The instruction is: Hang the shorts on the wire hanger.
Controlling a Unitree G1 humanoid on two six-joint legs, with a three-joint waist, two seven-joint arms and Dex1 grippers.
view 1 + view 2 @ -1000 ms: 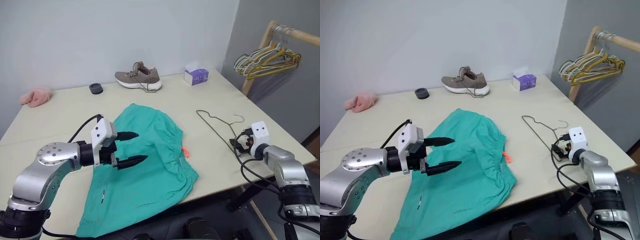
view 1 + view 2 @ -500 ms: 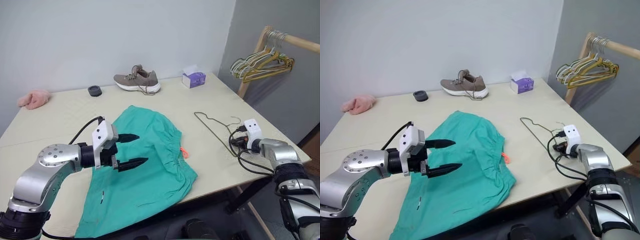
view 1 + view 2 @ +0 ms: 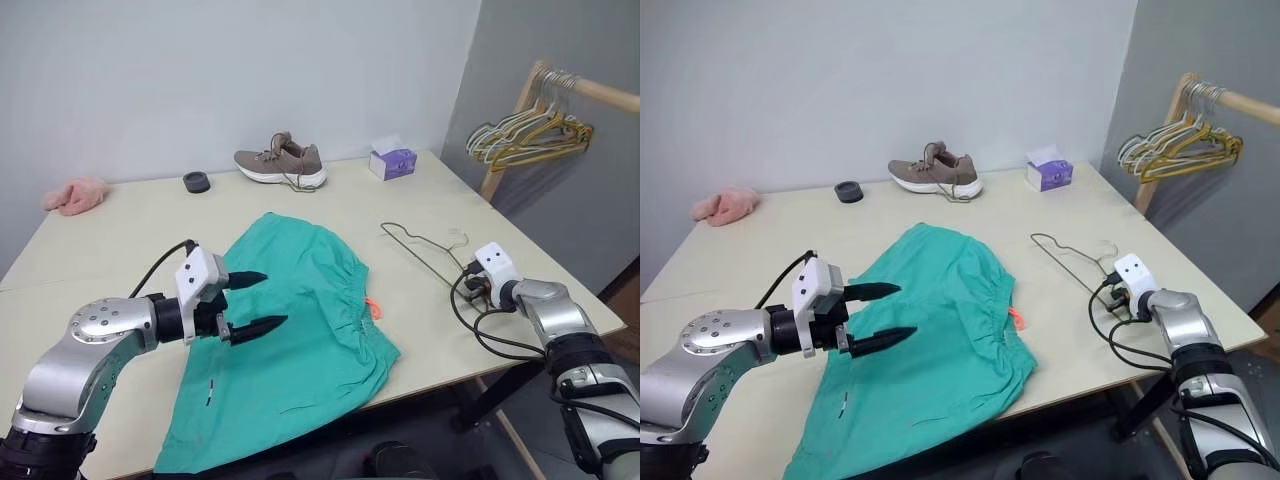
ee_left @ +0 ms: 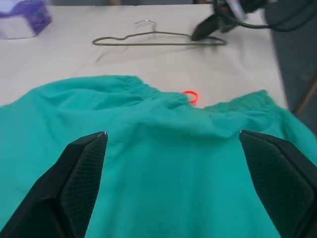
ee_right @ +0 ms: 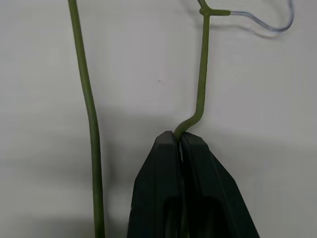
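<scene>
Right wrist view: your right gripper (image 5: pixel 179 141) was pinched tight on one shoulder wire of the wire hanger (image 5: pixel 202 74), which lay flat on the table (image 3: pixel 400 205) near its right edge, well apart from the shorts (image 3: pixel 300 320). To do this step well, you probably needed to lift slowly and keep the thin wire from twisting between the fingers. Your left gripper (image 3: pixel 250 300) hung wide open and empty just above the shorts, spread at mid-table with the waistband toward the hanger. Around them sat a shoe (image 3: pixel 280 160), a tissue box (image 3: pixel 392 158), a small dark puck (image 3: pixel 196 181) and a pink cloth (image 3: pixel 72 194), none between hanger and shorts. A bunch of hangers (image 3: pixel 530 125) hung on the rail beyond.
</scene>
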